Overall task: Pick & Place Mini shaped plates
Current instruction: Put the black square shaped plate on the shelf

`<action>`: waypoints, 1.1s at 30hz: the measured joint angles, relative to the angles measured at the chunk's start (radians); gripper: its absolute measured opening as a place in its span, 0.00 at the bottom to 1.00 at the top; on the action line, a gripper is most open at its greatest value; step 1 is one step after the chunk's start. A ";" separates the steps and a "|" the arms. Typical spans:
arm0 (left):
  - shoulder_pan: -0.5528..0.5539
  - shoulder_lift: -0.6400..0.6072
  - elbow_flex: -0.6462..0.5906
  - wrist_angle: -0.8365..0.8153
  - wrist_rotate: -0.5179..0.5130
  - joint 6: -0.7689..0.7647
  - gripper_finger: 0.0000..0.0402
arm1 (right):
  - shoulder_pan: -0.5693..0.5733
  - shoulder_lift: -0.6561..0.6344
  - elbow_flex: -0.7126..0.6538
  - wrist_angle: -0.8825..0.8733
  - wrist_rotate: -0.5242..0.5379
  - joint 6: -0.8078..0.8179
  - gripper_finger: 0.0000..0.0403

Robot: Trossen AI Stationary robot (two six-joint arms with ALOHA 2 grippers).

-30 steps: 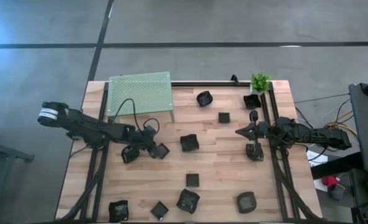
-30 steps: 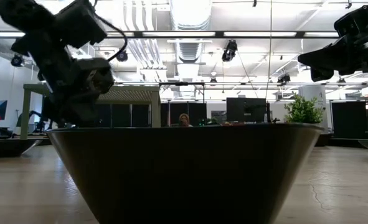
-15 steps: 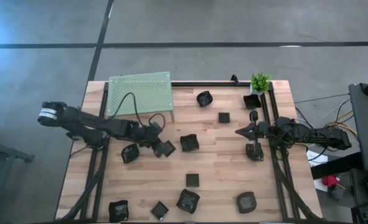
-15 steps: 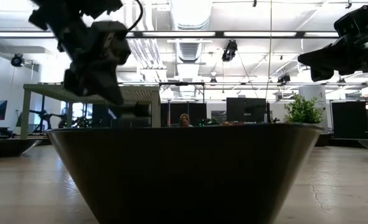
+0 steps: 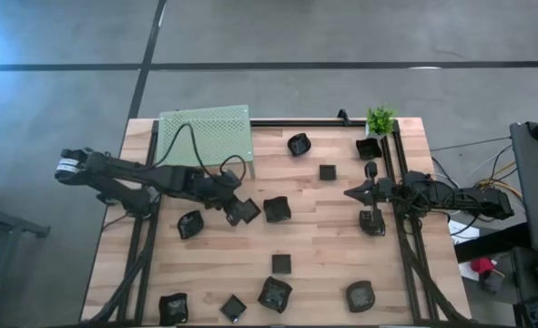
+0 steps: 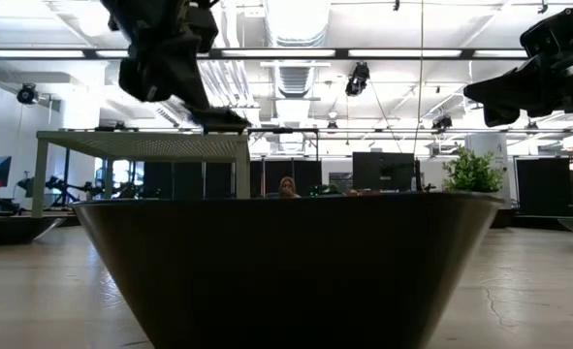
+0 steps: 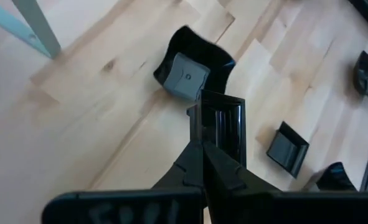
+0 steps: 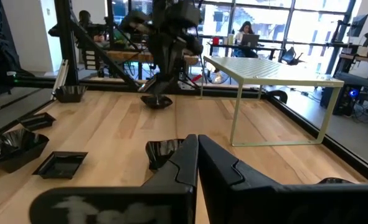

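Seen from above, the left tool point(image 5: 238, 209), left of centre in the frame, is clamped on one small square black plate point(image 5: 248, 210), lifted clear of the wooden counter point(image 5: 323, 255) just below the green perforated platform point(image 5: 205, 132) at upper left. The other mini shaped plates point(image 5: 275, 293) lie scattered over the counter, several along the bottom edge and a few toward the upper right near a small potted plant point(image 5: 380, 119). At centre right, the right tool point(image 5: 350, 193) hangs above the counter, fingers pressed together and holding nothing.
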 joint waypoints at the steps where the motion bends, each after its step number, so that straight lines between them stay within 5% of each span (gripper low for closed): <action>1: 0.004 -0.001 0.012 -0.017 -0.004 0.007 0.00 | 0.000 0.000 0.000 0.000 0.000 0.000 0.02; 20: 0.163 -0.187 0.049 -0.152 -0.191 0.082 0.00 | 0.000 0.000 0.000 0.000 0.000 0.002 0.02; 33: 0.313 -0.293 0.045 -0.305 -0.471 0.079 0.00 | 0.000 0.000 0.000 0.000 0.000 0.008 0.02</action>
